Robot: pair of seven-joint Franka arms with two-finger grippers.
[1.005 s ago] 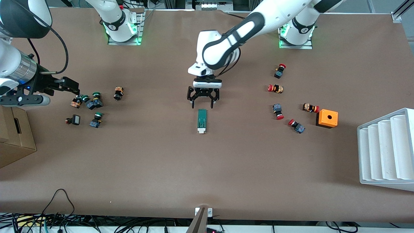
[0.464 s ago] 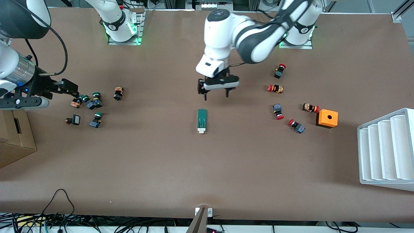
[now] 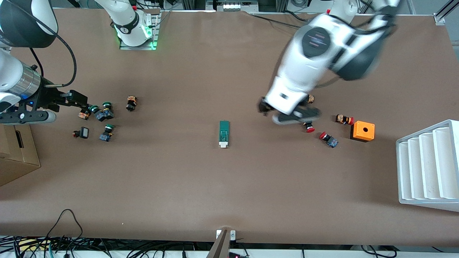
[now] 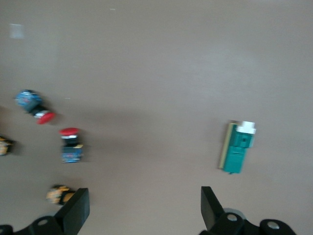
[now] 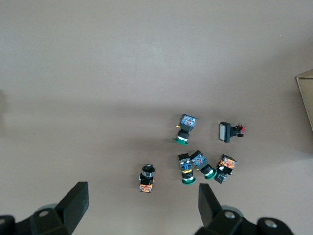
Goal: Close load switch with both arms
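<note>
A brown table (image 3: 229, 186) fills the scene, with a white ridged rack (image 3: 428, 166) at the left arm's end and a cardboard box (image 3: 16, 150) at the right arm's end. The load switch (image 3: 224, 133) is seen lying flat near the middle of the table, its white tab pointing toward the front camera; its position is unchanged from a second ago. The left gripper (image 3: 283, 113), which was hanging just above the switch's green end a second ago, has been swung away toward the left arm's end and is now held over the red-capped buttons (image 3: 328, 139), near the orange box (image 3: 362, 131). Its fingers (image 4: 77, 211) are spread wide apart and nothing is held between them; in the left wrist view the switch is seen well apart from them. The right gripper (image 3: 80, 100) is found almost where it was, over the cluster of green-capped buttons (image 3: 104, 114), with fingers (image 5: 76, 203) likewise spread wide and empty.
</note>
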